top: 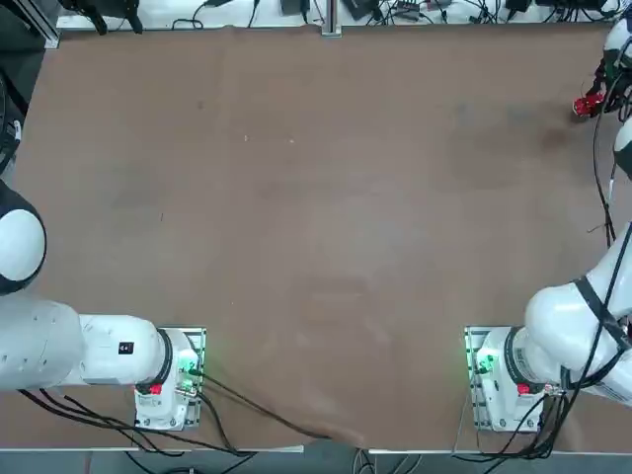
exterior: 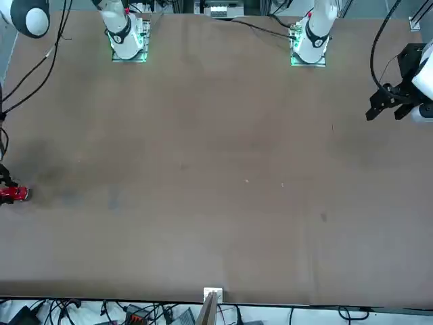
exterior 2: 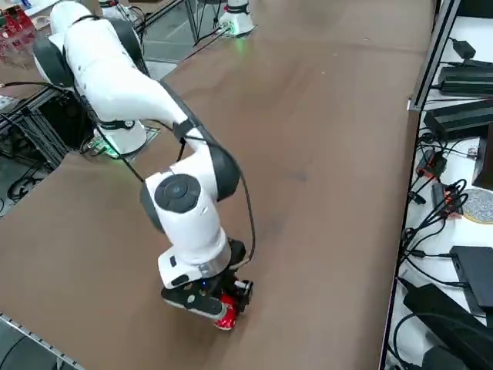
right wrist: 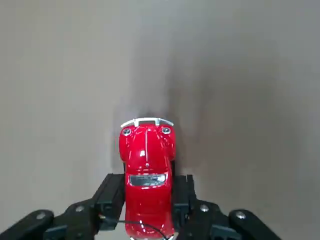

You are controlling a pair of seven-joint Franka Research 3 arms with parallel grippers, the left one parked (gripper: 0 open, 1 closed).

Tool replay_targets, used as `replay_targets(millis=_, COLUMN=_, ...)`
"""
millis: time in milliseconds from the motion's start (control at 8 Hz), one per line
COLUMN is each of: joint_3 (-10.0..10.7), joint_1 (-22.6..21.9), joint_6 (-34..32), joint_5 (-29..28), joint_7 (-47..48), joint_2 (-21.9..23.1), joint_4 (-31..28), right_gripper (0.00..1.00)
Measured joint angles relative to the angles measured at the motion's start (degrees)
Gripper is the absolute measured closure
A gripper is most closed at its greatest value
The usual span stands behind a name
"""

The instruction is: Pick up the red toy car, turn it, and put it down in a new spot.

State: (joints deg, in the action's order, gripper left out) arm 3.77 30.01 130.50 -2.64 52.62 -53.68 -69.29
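Over the table, the right gripper (right wrist: pixel 148 200) has its fingers clamped on the red toy car (right wrist: pixel 147 170); the wrist view and the right side view show this grip.

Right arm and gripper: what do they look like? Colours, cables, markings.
The right arm has glossy white rounded links with dark grey joint bands and a round grey cap on one joint. A thin black cable loops along it down to the wrist. The right gripper is black, with angular fingers and visible screw heads.
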Motion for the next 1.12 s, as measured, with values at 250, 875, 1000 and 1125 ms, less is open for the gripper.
replay_targets(millis=250, joint_3=-0.27, joint_1=-0.02, joint_6=1.0, joint_5=-0.07, joint_7=-0.02, joint_2=-0.91, joint_4=0.41, right_gripper=0.48)
replay_targets(millis=875, joint_3=-0.28, joint_1=0.21, joint_6=1.06, joint_5=-1.78, joint_7=-0.03, joint_2=-0.99, joint_4=0.46, right_gripper=0.48)
replay_targets(millis=1000, joint_3=-0.28, joint_1=0.25, joint_6=1.06, joint_5=-1.81, joint_7=-0.03, joint_2=-0.99, joint_4=0.46, right_gripper=0.48)
replay_targets(millis=1125, joint_3=-0.28, joint_1=0.28, joint_6=1.06, joint_5=-1.85, joint_7=-0.03, joint_2=-1.0, joint_4=0.46, right_gripper=0.48)
